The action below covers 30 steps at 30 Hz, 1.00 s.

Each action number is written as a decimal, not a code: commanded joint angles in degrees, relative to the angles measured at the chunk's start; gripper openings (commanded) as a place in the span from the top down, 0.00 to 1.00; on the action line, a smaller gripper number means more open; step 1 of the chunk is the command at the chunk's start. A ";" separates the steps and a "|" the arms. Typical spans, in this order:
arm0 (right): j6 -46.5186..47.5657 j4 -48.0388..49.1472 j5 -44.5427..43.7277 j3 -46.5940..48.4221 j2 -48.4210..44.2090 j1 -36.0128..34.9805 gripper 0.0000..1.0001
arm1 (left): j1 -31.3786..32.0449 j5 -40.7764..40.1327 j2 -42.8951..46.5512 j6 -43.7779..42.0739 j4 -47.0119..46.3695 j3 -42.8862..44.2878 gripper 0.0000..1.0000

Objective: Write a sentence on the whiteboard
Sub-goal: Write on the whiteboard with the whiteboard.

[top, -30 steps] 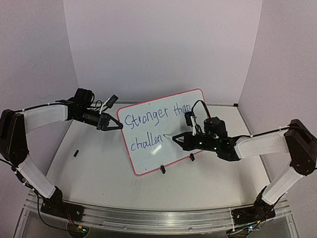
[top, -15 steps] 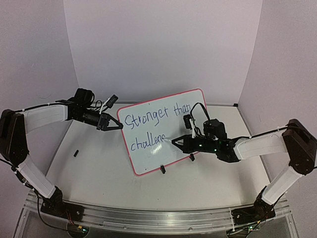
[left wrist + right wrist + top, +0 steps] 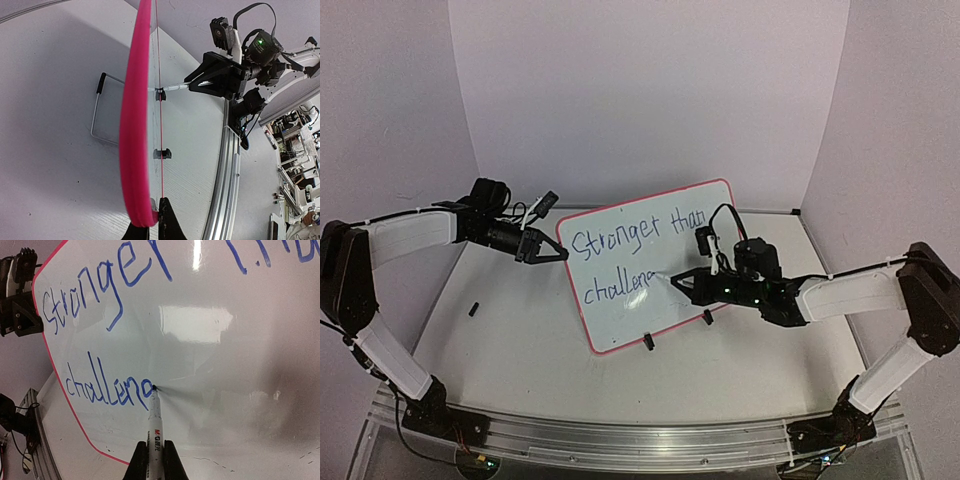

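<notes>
**Whiteboard** [image 3: 620,315]: white, red-pink rim, rounded corners. It stands near upright at mid-surface between the two arms, on two black clip feet [image 3: 648,342], with its written face towards the arm bases.

**Sentence** [image 3: 605,241]: blue marker lettering in two lines. The upper line reads "Stronger than". The lower line reads "challen" plus one rounded stroke, unfinished.

**Left claw** [image 3: 152,220]: clenched on the whiteboard's rim at its left edge.

**Right claw** [image 3: 154,455]: clenched around a white marker [image 3: 154,420]. The marker's tip touches the board at the end of the lower line.

**Surface** [image 3: 520,350]: white. It carries the board and one small black item [image 3: 474,308] near the left arm, well apart from the board and too small to identify.
</notes>
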<state>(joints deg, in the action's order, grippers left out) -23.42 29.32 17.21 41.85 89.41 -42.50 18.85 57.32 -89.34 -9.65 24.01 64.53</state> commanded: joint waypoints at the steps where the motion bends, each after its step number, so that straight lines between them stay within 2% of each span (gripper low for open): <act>1: 1.22 0.25 -1.97 1.00 -1.94 0.23 1.00 | 2.24 -2.27 -1.32 -4.03 0.34 1.65 1.00; 10: 1.34 0.00 0.71 1.26 -0.45 0.20 1.00 | 2.29 -2.37 -1.45 -4.02 0.34 1.73 1.00; 22: -0.44 -0.32 -0.21 -3.07 -2.03 -0.07 1.00 | 2.25 -2.16 -1.69 -3.90 0.25 1.74 1.00; 30: -1.47 -1.40 -1.49 -5.73 -2.23 -2.82 1.00 | 2.38 -2.12 -1.68 -3.84 0.14 1.67 1.00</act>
<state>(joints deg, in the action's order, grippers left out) -24.14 28.47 17.21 36.86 88.58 -43.72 18.87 57.34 -89.34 -9.65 24.01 64.55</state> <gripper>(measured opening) 0.068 0.036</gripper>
